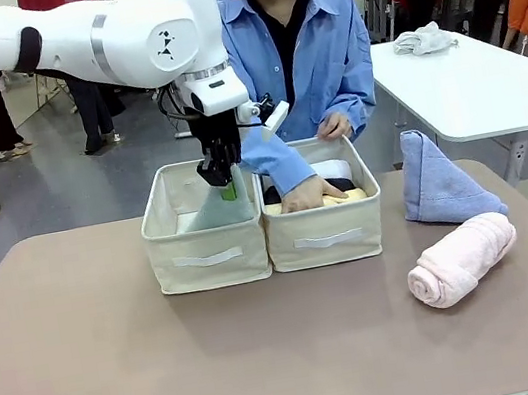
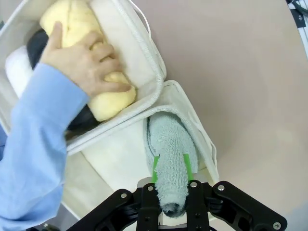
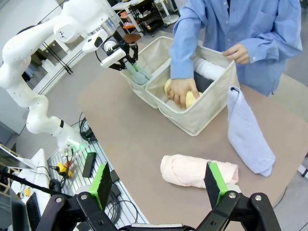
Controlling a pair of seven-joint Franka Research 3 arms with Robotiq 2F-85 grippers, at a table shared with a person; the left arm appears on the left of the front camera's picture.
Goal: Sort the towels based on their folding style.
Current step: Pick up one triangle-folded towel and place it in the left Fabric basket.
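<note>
Left pincer (image 2: 171, 168) clamps the pale grey-green cone (image 2: 166, 139) inside the left bin (image 1: 207, 253), placing step; next likely release, retract; right pincer (image 3: 158, 180) spread wide.

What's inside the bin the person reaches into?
A yellow roll under the person's hand, a dark grey roll and a white roll beside it. Bottom of the bin is covered.

Left bin (image 1: 208, 257) and right bin (image 1: 327, 238) are both showing plain beige. The grey-green towel (image 2: 168, 154) is looking pale. The yellow towel (image 2: 72, 19) and white towel (image 2: 17, 70) are popping, and the dark towel (image 2: 36, 45) is reading dark grey, I think. On the right, the pink towel (image 1: 462, 261) is looking pastel, the blue towel (image 1: 434, 184) dusty. The table (image 1: 123, 383) is looking taupe.
</note>
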